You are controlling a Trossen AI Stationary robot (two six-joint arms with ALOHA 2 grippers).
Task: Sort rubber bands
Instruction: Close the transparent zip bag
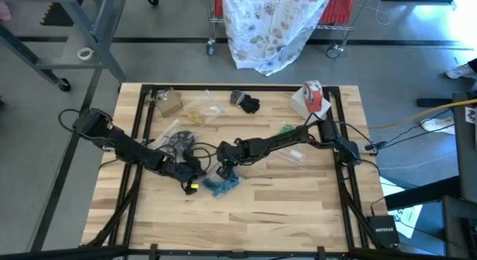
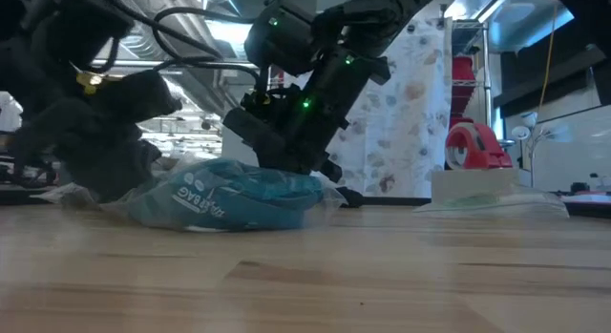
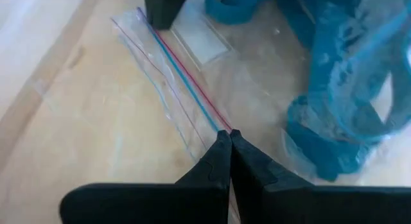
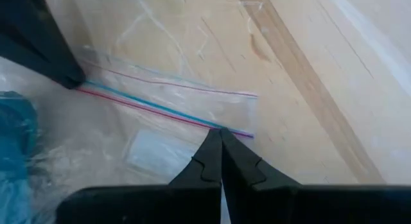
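Both grippers pinch the zip strip of one clear bag (image 3: 192, 89), likely to seal it: left gripper (image 3: 228, 135) clamped at one end, right gripper (image 4: 221, 131) at the other; the teal-blue rubber bands (image 3: 340, 108) lie bunched inside this bag, mid-table

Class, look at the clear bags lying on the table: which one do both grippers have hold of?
The clear bag of teal-blue rubber bands at the table's middle. The left gripper and right gripper pinch its zip edge; the other bags lie untouched farther back.
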